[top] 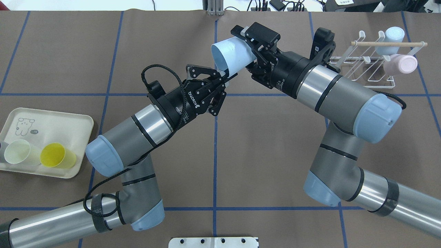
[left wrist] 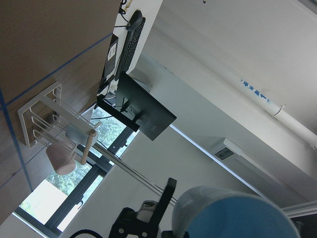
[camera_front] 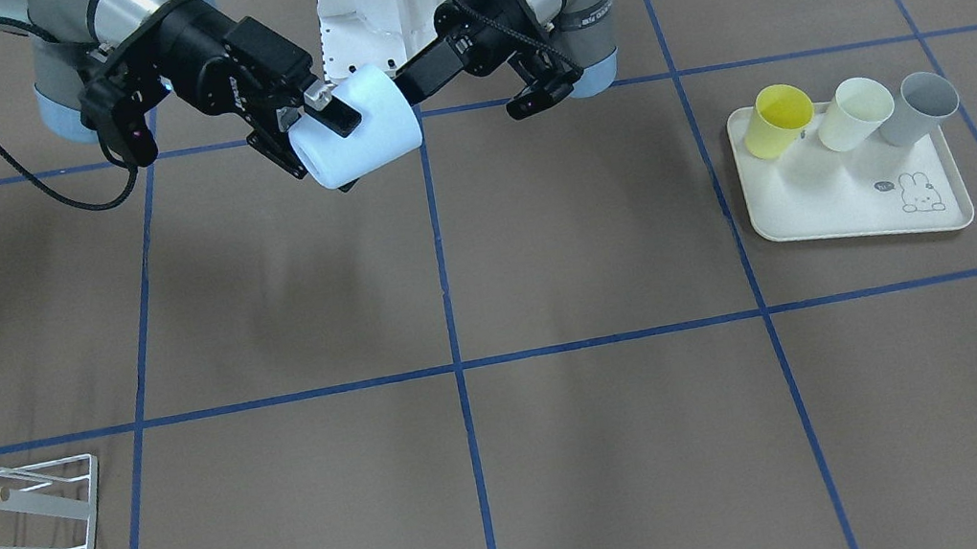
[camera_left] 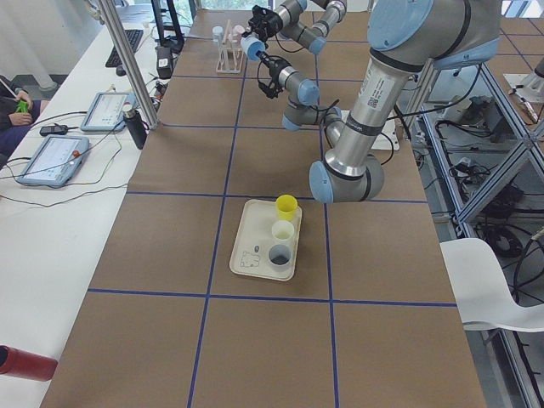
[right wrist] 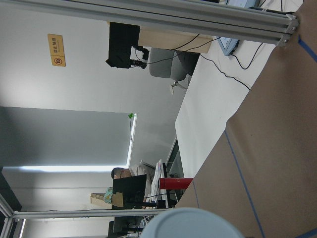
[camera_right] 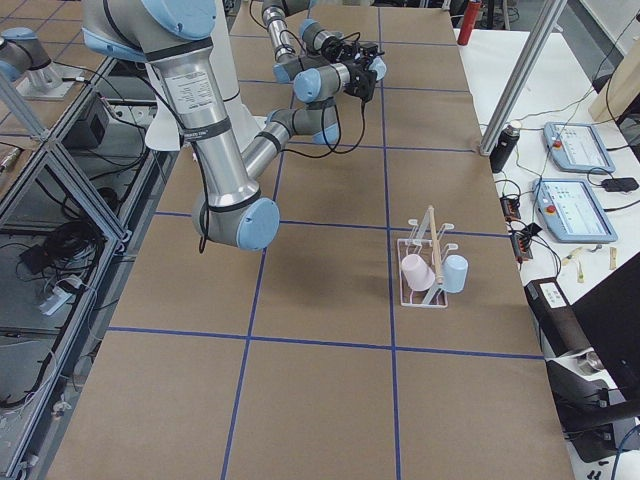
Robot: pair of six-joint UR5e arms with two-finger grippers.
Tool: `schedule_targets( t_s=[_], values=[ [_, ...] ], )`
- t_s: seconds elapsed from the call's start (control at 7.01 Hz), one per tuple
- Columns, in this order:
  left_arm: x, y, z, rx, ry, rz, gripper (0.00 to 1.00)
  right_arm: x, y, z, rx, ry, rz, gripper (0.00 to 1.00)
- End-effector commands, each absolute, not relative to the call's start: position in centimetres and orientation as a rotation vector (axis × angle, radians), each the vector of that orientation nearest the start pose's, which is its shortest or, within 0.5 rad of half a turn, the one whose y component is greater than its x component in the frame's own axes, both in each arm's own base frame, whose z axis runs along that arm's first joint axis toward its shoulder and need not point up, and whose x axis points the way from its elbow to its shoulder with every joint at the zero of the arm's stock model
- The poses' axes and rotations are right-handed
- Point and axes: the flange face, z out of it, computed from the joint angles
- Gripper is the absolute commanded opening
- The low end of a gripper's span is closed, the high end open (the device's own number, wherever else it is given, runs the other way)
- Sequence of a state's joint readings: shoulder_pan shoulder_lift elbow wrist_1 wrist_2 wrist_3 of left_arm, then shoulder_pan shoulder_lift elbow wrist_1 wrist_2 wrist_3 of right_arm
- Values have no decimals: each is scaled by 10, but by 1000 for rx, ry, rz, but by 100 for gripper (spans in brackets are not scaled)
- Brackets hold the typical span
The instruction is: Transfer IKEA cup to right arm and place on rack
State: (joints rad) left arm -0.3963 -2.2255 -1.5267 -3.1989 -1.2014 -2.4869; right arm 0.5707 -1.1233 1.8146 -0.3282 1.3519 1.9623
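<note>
The pale blue plastic cup (top: 229, 55) hangs on its side in the air above the centre line of the brown-covered bench (top: 275, 155), between the two hands. Its open mouth is turned toward the left hand (top: 224, 82).

The right hand (top: 247, 51) is closing across the cup's wall at the closed end, one black finger on each side. The silver-grey right arm (top: 330, 96) comes in from the bench's robot-side right corner, folds at the elbow and stretches its wrist inward and up to the cup.

The left arm (top: 137, 131) mirrors that pose from the other corner. Its hand points at the cup's mouth with its fingers closed on the rim. White lettering on the left hand reads ROBOTIQ; the smaller print on the right hand is too fine to read.

Near the bench's far edge on the robot's right stands the small white wire rack (top: 358, 69) with a thin wooden dowel (top: 386, 43) through it. It carries a second pale blue cup (top: 392, 38) and a pink cup (top: 401, 64).

Toward the bench's left end lies a cream tray with a rabbit drawing (top: 51, 119). Along its robot-side edge stand a yellow cup (top: 57, 155), a cream cup (top: 19, 153) and a grey cup (camera_front: 919, 108) in a row.
</note>
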Motion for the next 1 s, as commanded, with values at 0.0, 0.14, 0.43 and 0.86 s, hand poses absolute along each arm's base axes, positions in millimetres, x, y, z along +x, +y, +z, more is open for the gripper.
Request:
schedule_targets(
  t_s=[0.0, 0.14, 0.43, 0.86],
  values=[
    [478, -383, 137, -421, 2408, -1065, 51, -372, -423, 164, 327, -2009, 840, 0],
    [476, -385, 139, -406, 2407, -1077, 100, -376, -426, 167, 329, -1999, 842, 0],
    [471, -384, 138, -405, 2418, -1081, 100, -371, -429, 164, 340, -2006, 846, 0],
    [449, -378, 142, -278, 2436, -1021, 100, -332, -466, 176, 438, -1968, 911, 0]
  ],
)
